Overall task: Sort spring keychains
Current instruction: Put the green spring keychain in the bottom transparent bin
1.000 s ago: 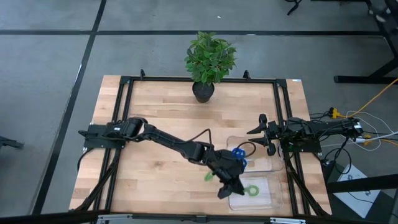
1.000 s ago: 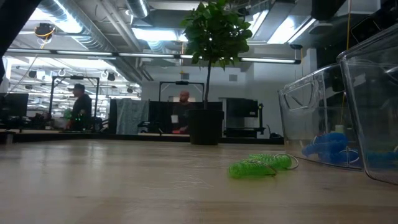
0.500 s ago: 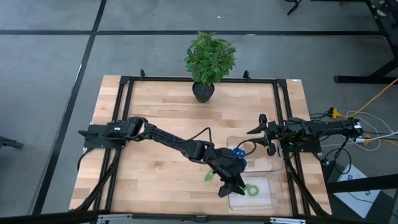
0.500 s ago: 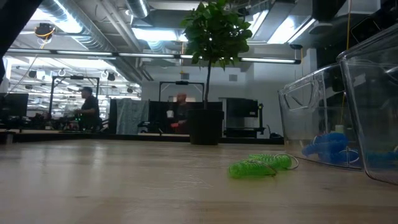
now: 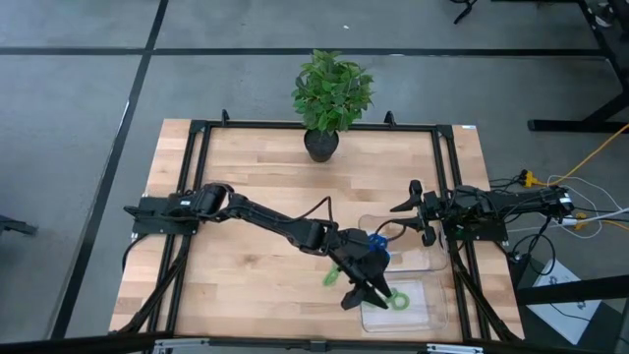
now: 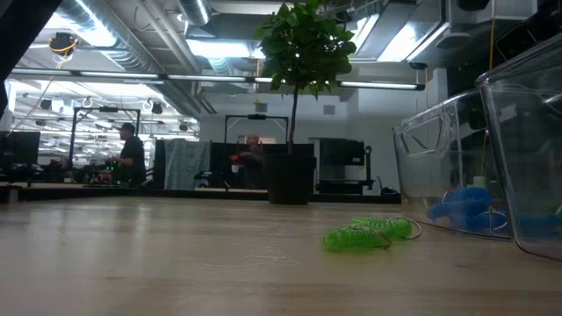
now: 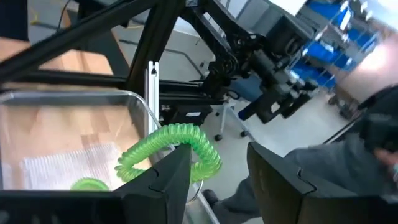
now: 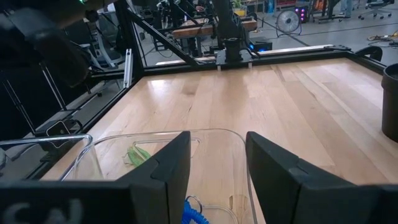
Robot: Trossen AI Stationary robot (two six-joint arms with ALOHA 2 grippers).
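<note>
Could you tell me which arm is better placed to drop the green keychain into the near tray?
The left: its tool hangs a green keychain over the near tray. The right tool waits open by the far tray.

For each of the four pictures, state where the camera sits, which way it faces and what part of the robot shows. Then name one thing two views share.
High: above the table, facing down; both arms, left gripper over the near clear tray, right gripper waiting by the far tray.
Low: at tabletop height, facing the potted plant; dark parts of the arms at the top.
Left wrist: on the left arm, facing a green keychain; own fingers.
Right wrist: on the right arm, facing across the table; own fingers.
Shared: the high and low views show another green keychain on the wood.
</note>
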